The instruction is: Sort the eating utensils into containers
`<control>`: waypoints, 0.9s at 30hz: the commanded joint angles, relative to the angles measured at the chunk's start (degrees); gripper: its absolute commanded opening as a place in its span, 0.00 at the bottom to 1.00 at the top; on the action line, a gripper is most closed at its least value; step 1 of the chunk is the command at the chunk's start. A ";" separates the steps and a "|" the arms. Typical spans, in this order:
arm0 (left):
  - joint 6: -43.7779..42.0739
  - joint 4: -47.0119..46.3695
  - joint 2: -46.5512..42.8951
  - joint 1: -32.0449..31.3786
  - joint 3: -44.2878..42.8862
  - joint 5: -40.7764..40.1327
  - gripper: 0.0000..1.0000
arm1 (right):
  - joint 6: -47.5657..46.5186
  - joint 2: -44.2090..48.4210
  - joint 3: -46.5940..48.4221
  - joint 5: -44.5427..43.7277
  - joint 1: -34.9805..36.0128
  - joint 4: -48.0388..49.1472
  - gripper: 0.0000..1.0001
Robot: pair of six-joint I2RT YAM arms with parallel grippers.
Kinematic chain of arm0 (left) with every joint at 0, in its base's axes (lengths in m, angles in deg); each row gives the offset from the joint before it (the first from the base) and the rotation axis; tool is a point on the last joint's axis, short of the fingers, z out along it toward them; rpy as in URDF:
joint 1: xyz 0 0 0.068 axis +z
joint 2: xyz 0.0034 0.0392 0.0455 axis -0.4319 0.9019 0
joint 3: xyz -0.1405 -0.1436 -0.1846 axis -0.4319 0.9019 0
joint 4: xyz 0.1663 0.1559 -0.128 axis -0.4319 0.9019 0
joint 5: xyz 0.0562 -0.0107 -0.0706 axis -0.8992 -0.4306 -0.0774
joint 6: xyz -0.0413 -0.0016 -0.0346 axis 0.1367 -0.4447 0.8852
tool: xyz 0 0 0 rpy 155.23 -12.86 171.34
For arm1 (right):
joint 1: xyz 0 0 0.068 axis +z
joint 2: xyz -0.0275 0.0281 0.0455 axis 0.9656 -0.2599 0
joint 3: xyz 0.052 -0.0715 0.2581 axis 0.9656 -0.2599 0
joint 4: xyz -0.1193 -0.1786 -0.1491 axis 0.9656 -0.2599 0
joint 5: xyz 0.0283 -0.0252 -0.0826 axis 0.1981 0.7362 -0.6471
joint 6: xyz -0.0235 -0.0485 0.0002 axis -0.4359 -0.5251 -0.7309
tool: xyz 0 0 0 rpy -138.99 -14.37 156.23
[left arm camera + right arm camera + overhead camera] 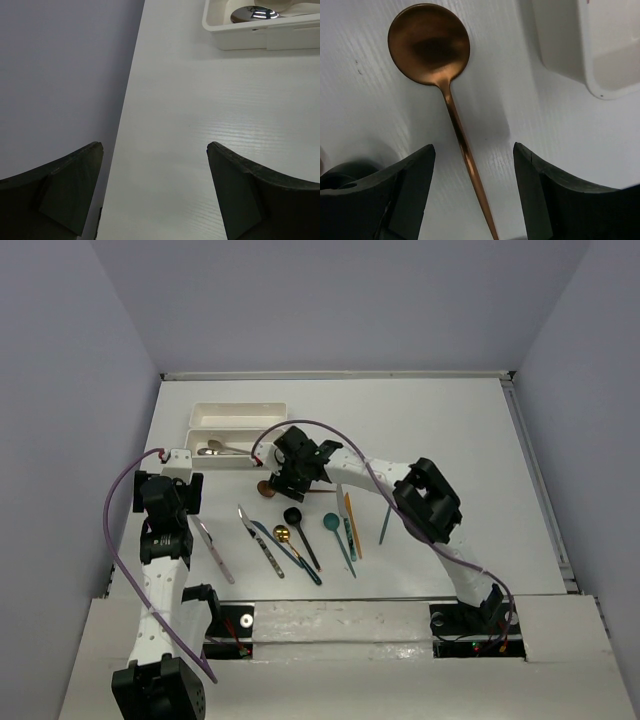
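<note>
Two white trays stand at the back left: the far one (240, 412) looks empty, the near one (235, 458) holds a silver spoon (214, 448). My right gripper (283, 481) is open, low over a copper spoon (265, 487). In the right wrist view the spoon's handle (462, 145) runs between the open jaws (474, 155), its bowl (429, 44) ahead. My left gripper (172, 478) is open and empty (155, 150) over bare table near the left edge. Several more utensils lie in a row: a black spoon (300, 532), a gold spoon (282, 534), a teal spoon (334, 530), an orange knife (352, 525).
A pale knife (214, 551) lies by the left arm. A teal utensil (385, 523) lies at the right of the row. A tray corner (600, 55) is right of the copper spoon. The near tray (250, 37) with the silver spoon (252, 13) is ahead of the left gripper. The left wall (60, 75) is close.
</note>
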 commanded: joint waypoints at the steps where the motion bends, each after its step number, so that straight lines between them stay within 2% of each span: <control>1: -0.30 -1.57 0.07 0.42 0.36 -0.30 0.99 | -1.35 -2.52 2.81 3.75 -0.29 -0.25 0.69; 6: -0.30 -1.57 0.34 0.42 0.27 -0.39 0.99 | -1.53 -3.49 3.78 4.54 -0.29 -0.96 0.62; 10: -0.30 -1.66 0.51 0.42 0.18 -0.48 0.99 | -1.97 -4.36 5.27 4.37 -0.29 -3.06 0.45; 12: -0.30 -1.74 0.42 0.42 0.27 -0.57 0.99 | -1.97 -4.63 6.41 4.10 -0.29 -4.64 0.30; 13: -0.30 -1.74 0.42 0.42 0.18 -0.65 0.99 | -1.97 -4.72 6.68 3.93 -0.29 -5.17 0.18; 16: -0.39 -1.83 0.34 0.42 0.27 -0.65 0.99 | -2.15 -4.37 6.07 3.40 -0.29 -5.88 0.00; 22: -0.39 -1.92 0.34 0.42 0.27 -0.74 0.99 | -2.94 -0.33 1.07 0.77 -0.29 -4.22 0.00; 27: -0.39 -1.92 0.34 0.42 0.27 -0.74 0.99 | -4.07 7.05 -6.58 -2.22 -0.29 5.25 0.00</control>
